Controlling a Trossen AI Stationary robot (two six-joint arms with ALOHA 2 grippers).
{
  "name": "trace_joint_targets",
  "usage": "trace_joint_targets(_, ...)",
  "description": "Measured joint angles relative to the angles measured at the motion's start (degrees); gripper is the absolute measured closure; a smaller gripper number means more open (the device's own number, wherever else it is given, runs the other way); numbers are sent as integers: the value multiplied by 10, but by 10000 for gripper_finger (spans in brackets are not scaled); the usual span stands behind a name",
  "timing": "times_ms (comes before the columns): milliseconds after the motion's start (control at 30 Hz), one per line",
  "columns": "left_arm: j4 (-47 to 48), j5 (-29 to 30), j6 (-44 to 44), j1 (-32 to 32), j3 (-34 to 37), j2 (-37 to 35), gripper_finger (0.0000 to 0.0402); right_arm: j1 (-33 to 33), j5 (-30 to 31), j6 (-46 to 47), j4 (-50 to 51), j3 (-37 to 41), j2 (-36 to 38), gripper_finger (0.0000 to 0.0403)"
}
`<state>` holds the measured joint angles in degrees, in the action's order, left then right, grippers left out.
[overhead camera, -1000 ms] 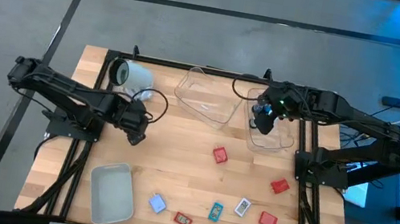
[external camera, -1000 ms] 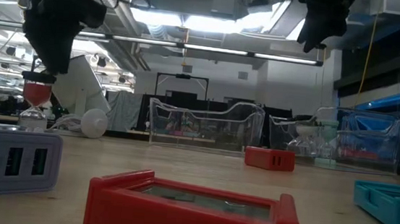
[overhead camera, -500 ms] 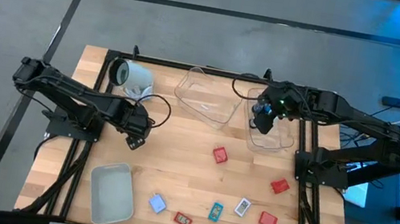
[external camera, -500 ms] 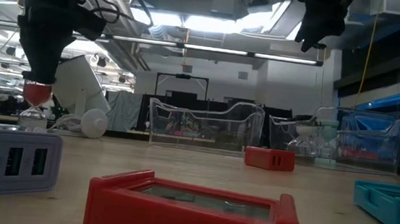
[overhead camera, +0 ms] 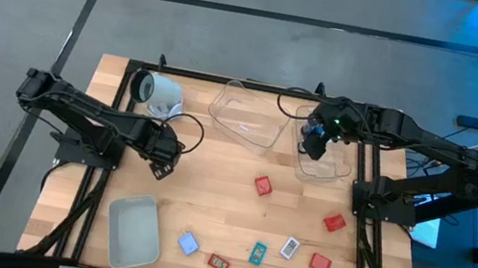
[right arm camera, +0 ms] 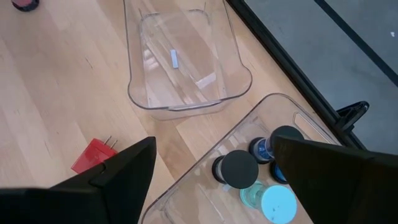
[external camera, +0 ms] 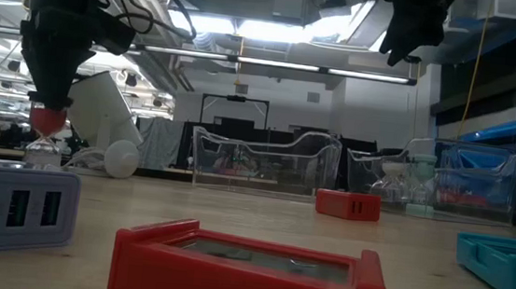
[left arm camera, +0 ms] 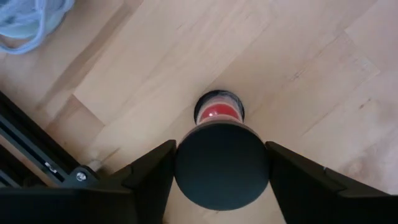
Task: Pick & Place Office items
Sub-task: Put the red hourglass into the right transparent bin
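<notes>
writing: none legible | left gripper [left arm camera: 221, 163] jaws around sand timer [left arm camera: 219, 113] | right gripper [right arm camera: 214, 171] jaws apart, empty

Black-capped red hourglass [left arm camera: 221, 163] between 2 fingers [left arm camera: 146, 177], seemingly touching.

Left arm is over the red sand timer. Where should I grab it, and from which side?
Take the red sand timer by its round black top cap, coming straight down from above with the left gripper. It stands upright on the table, so the cap faces up, and its round rim can be pinched from any direction. The glass below is narrower.
</notes>
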<state>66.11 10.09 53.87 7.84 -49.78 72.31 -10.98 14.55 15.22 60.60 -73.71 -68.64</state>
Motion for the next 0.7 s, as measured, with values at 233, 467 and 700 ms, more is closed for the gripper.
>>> trace_joint_targets(233,-3,15,0,0,0,-1,191,0,0,0,0,0,0,76)
trace_joint_targets(467,-99,70,-32,0,-24,-27,191,0,0,-5,-11,0,0,76)
trace_joint_targets(700,-368,172,-202,15,-76,-53,191,34,0,-41,-45,3,-2,76)
